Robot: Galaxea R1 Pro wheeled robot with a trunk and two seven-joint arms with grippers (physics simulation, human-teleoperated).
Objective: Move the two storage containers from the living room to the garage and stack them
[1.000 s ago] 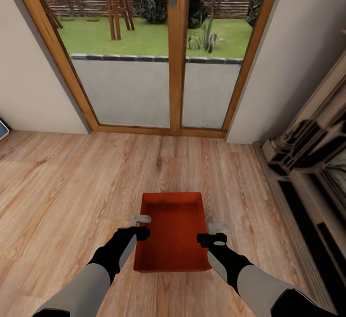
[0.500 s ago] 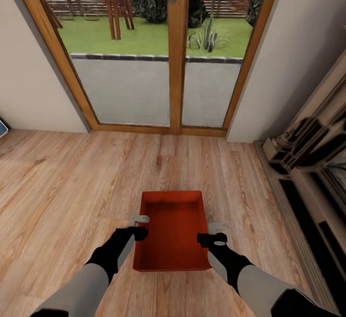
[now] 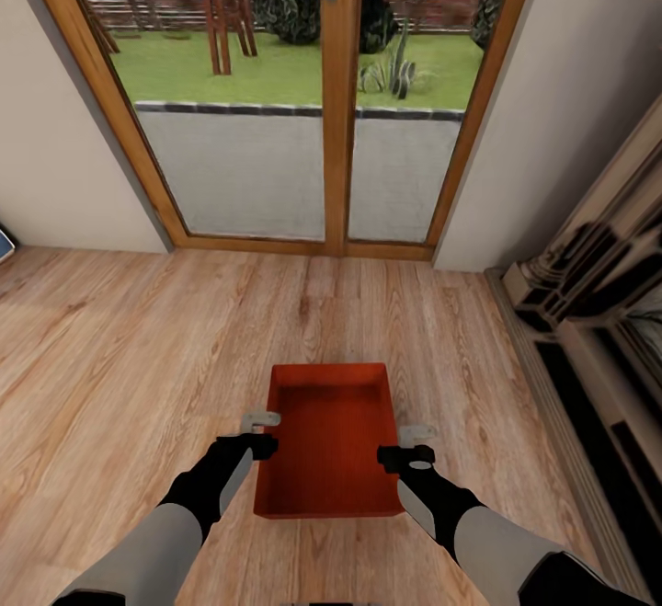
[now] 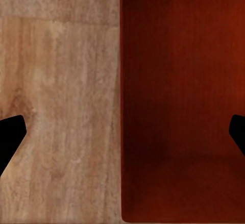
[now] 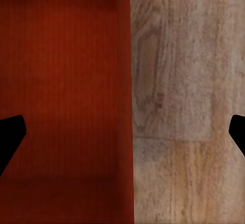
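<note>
A robot in a wood-floored room, an orange-red bin between its two grippers.

A plank floor fills most of the head view, running to a wood-framed glass door with lawn and fence beyond. Pale walls flank the door, and a dark cabinet runs along the right edge. The bin, open-topped and empty, sits low and central in front of the robot, long side pointing toward the door. The left gripper straddles the bin's left wall and the right gripper its right wall. In each wrist view the wall's edge runs down the middle, with the dark fingertips spread wide at the picture's sides, so both sets of jaws stand open, clear of the wall. The bin rests on the floor.
</note>
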